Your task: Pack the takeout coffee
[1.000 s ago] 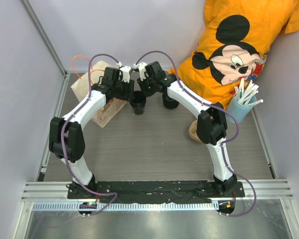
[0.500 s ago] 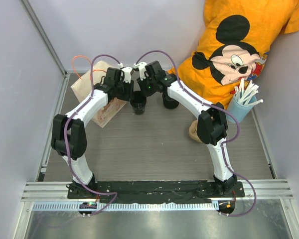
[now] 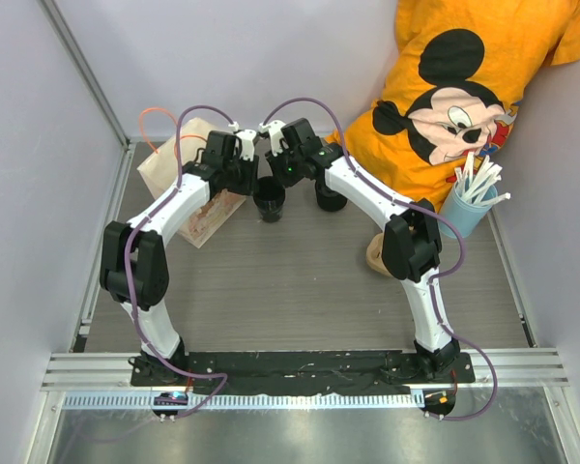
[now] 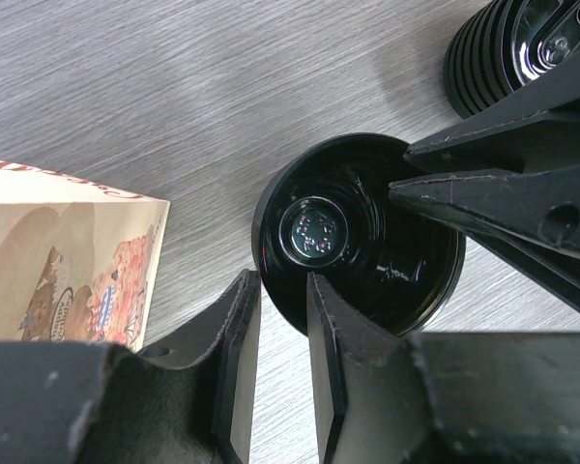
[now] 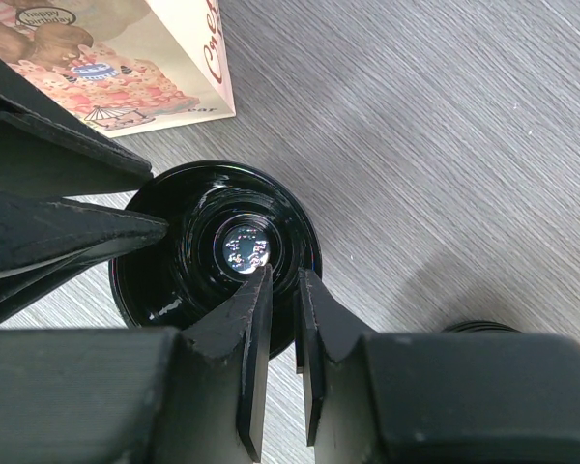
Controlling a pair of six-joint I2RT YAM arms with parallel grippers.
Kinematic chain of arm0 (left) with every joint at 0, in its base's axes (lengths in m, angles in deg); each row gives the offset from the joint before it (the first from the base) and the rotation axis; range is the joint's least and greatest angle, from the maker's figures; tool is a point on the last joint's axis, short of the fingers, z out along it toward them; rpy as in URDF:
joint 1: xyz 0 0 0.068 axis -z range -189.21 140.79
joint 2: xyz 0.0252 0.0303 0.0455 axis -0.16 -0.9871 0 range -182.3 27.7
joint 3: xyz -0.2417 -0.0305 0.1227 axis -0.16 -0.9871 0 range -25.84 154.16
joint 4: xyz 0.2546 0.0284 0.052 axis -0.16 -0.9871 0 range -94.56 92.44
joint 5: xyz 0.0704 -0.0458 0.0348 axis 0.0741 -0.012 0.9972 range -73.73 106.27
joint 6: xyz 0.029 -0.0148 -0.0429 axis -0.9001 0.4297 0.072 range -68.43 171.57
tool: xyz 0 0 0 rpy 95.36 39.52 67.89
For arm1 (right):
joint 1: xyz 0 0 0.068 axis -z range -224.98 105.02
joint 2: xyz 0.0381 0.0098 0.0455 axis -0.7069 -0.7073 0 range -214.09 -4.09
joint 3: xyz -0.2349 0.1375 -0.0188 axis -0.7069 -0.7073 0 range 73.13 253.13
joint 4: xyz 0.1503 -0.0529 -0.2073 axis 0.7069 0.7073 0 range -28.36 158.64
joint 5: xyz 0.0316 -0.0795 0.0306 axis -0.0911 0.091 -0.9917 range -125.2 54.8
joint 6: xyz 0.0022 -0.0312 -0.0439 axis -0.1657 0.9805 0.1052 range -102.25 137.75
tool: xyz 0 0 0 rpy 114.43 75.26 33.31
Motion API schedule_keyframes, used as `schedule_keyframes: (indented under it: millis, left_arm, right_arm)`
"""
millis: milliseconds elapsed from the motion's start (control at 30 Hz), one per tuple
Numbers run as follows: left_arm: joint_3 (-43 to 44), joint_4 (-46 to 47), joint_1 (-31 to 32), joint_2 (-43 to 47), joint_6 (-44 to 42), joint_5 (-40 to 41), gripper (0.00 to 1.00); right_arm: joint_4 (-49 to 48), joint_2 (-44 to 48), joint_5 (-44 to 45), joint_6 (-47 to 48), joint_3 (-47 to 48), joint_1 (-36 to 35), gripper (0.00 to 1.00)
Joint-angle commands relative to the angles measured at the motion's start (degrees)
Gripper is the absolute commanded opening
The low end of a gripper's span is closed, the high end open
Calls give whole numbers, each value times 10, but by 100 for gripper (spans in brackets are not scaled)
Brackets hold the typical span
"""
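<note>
Upright black cup (image 3: 268, 200) stands far mid-table between both arms. The right pincer (image 5: 283, 275) straddles its right rim. The left pincer (image 4: 280, 285) straddles the left rim, grip unclear. The paper bag (image 3: 164, 166) lies just left.

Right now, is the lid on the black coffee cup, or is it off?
Off: both wrist views look straight into the open black coffee cup, down to its glossy bottom.

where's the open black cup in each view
top external: black cup stands upper centre, just right of the bag.
left wrist: black cup at centre, seen from above.
right wrist: black cup centre-left.
shared landmark: printed paper bag beside it.
</note>
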Motion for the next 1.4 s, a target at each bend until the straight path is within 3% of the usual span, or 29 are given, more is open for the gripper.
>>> schedule_keyframes:
  millis: [0, 833, 1000, 1367]
  left_arm:
    - [19, 29, 3, 14, 1, 5, 29]
    - [51, -1, 3, -3, -2, 22, 1]
    - [56, -10, 3, -5, -4, 14, 0]
    - [72, -19, 2, -6, 1, -4, 0]
  right_arm:
    - [-14, 39, -7, -6, 12, -4, 22]
    - [-13, 41, -4, -5, 14, -4, 22]
    - [-13, 47, -3, -4, 14, -4, 22]
    - [-7, 83, -10, -5, 27, -3, 38]
